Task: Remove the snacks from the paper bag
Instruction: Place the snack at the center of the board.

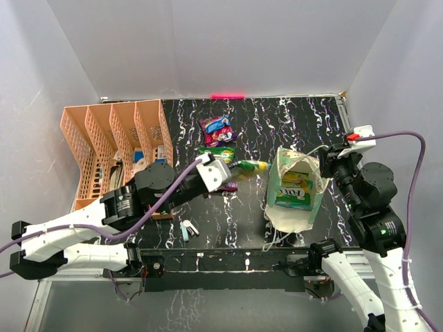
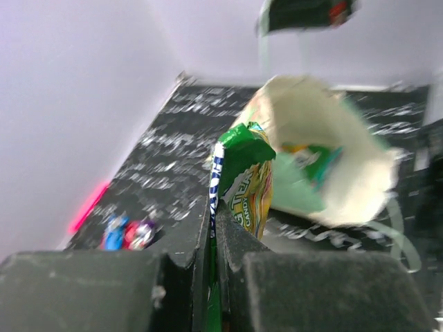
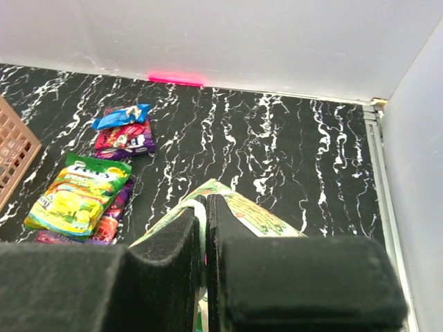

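The cream paper bag (image 1: 296,188) stands at the table's right middle, mouth open upward, with a green packet (image 1: 294,196) inside it. My left gripper (image 1: 234,168) is shut on a green and yellow candy packet (image 2: 243,181) and holds it above the table just left of the bag's mouth (image 2: 325,173). My right gripper (image 1: 324,160) is shut on one of the bag's string handles. Several snacks lie on the table behind: a purple and blue packet (image 1: 217,126), a green and yellow packet (image 1: 217,153), and the same ones in the right wrist view (image 3: 79,192).
An orange slotted tray (image 1: 114,142) stands at the table's left side. Small teal and white items (image 1: 188,228) lie near the front edge. A pink strip (image 1: 228,95) marks the back wall. The other white string handle hangs off the bag toward the front.
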`<state>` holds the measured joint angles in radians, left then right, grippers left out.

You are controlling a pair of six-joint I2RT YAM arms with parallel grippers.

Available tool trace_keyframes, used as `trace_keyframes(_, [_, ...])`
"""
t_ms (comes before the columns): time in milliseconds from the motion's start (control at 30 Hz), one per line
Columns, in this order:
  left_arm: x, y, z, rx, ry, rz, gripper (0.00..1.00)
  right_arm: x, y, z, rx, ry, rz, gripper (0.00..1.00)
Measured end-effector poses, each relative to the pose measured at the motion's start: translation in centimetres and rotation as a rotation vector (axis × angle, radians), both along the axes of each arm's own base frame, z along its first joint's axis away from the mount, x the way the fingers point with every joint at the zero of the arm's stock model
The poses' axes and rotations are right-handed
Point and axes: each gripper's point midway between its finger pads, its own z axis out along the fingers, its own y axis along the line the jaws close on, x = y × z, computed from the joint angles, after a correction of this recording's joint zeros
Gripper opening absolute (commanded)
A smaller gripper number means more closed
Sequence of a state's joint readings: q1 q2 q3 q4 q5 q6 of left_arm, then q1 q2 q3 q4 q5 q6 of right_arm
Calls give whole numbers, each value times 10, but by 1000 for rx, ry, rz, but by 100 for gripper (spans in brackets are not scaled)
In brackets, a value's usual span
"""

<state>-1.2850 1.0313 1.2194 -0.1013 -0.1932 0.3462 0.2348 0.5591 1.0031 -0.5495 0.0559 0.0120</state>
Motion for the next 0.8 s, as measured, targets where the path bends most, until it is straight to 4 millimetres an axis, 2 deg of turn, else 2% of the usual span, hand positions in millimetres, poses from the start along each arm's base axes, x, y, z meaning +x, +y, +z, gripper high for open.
trace_keyframes(100, [37,22,-19,83,-33,151,0,0,-7,2,-10,-8,-36,7])
trace_keyframes(167, [72,38,-46,161,-55,246,0,0,-11,6,-12,-16,-58,7])
trace_keyframes(233, [108,56,-82,262,-67,332,0,-2,-14,12,-11,-30,-74,7])
trace_keyframes(333, [150,73,-125,377,-68,407,0,-3,-16,18,-9,-42,-81,7])
trace_keyframes(433, [183,79,-153,452,-88,434,0,-3,-16,17,-11,-37,-79,7])
trace_keyframes(600, [214,68,-180,518,-145,379,0,-4,-16,17,-16,-37,-80,7])
trace_keyframes(800, [230,58,-213,624,-195,291,0,-5,-17,16,-25,-36,-81,7])
